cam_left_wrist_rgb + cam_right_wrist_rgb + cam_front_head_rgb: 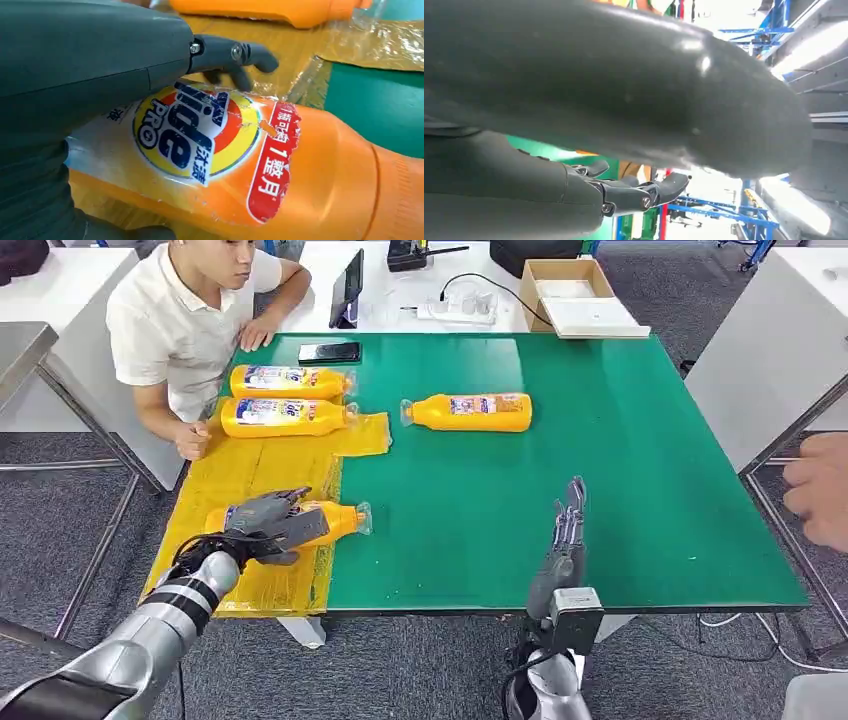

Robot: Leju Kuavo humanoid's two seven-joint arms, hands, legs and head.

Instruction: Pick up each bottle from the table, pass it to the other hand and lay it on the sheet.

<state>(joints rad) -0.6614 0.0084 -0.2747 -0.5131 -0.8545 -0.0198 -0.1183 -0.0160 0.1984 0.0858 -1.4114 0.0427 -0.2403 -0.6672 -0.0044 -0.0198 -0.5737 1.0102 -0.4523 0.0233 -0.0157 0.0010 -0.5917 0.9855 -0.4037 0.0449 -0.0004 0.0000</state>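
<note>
While left hand (268, 523) wraps near bottle (335, 519) lying on yellow sheet (255, 475), I see fingers curled over label, thumb beneath. Right hand (568, 525) upright over green table (620, 470), fingers straight, holding nothing. Two bottles (285, 400) rest at sheet's far end; fourth bottle (470, 412) lies on bare table beside sheet.

Orange bottles (470, 412), yellow sheet (262, 472), green table (620, 470)
</note>
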